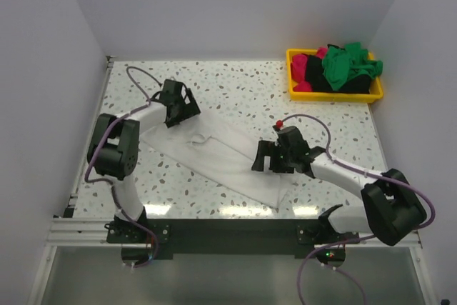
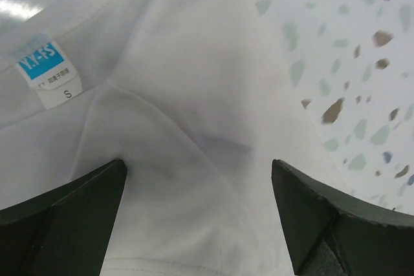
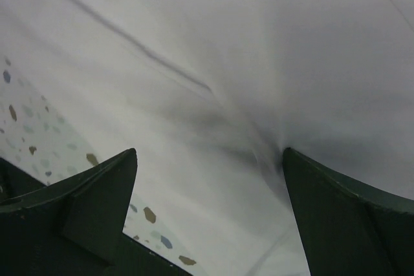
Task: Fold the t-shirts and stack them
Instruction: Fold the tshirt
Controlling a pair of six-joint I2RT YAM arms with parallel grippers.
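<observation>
A large white t-shirt [image 1: 221, 158] lies spread in a diagonal band across the middle of the table. My left gripper [image 1: 177, 112] is open over its upper left end, near the collar; the left wrist view shows white cloth [image 2: 194, 127] and the blue size label [image 2: 40, 61] between spread fingers [image 2: 310, 218]. My right gripper [image 1: 270, 162] is open over the shirt's lower right end; the right wrist view shows wrinkled white cloth [image 3: 246, 82] between its fingers [image 3: 336, 211], one touching a pucker. Green [image 1: 346, 64], magenta-pink [image 1: 305, 69] and black [image 1: 343, 88] shirts lie heaped in the bin.
A yellow plastic bin [image 1: 294, 92] stands at the far right corner of the speckled table [image 1: 235, 83]. White walls close in the left, back and right sides. The table's near edge runs along a black rail by the arm bases.
</observation>
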